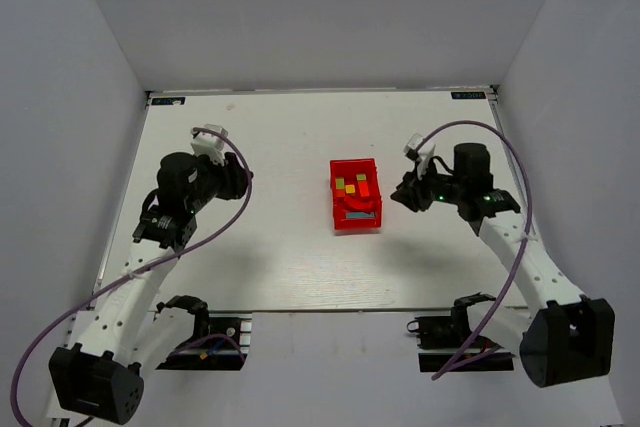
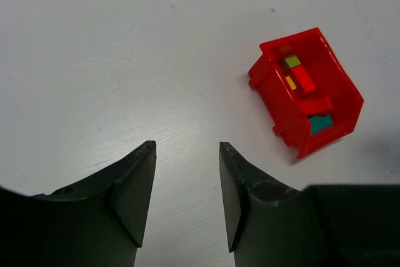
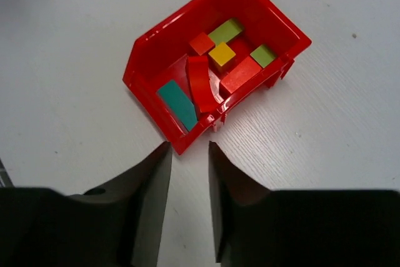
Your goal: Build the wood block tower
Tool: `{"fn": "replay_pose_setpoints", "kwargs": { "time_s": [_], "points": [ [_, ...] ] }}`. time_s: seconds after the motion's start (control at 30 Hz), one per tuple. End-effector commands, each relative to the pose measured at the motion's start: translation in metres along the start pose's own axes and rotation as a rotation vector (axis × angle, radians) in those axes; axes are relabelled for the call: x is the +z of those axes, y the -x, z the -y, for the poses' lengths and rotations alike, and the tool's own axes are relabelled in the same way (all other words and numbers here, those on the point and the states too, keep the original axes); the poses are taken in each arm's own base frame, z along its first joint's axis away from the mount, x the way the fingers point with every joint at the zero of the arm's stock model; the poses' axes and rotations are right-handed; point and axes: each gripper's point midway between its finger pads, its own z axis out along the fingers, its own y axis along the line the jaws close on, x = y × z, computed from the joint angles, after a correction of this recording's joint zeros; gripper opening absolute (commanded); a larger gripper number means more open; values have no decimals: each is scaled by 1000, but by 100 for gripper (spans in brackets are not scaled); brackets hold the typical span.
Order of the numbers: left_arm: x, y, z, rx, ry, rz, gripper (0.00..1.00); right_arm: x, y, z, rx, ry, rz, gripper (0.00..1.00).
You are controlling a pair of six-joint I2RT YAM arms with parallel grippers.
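Blocks unstacked in bin; both grippers empty.
Wood blocks lie loose inside the red bin at mid-table, none yet set out. The right gripper hovers just beside the bin's near wall, fingers partly apart, gripping nothing. The left gripper, spread wider and likewise empty, stands well apart. Advised: descend on a top-lying piece such as the yellow cube, clear of the red arch and bin walls, closing across flat faces.

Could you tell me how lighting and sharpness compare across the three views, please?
Top external: soft, even light, faint shadows on the table, the blocks in the red bin small and coarse. Left wrist: left hand dark and soft-edged, bin sharper. Right wrist: blocks crisp, right hand dark and blurred.
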Motion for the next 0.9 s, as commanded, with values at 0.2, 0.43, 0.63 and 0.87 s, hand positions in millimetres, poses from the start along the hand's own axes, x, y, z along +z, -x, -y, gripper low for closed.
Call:
{"fn": "replay_pose_setpoints", "kwargs": {
  "time_s": [0.2, 0.43, 0.63, 0.87],
  "points": [
    [6, -14, -11, -34, 55, -119, 65, 44, 0, 52, 19, -286, -168, 66],
    [1, -9, -2, -40, 15, -102, 70, 73, -14, 79, 87, -401, -273, 70],
    [0, -5, 1, -36, 3, -85, 70, 99, -24, 74, 140, -348, -323, 69],
    [0, -5, 1, -36, 3, -85, 70, 118, -45, 73, 161, -320, -402, 62]
  ]
}}
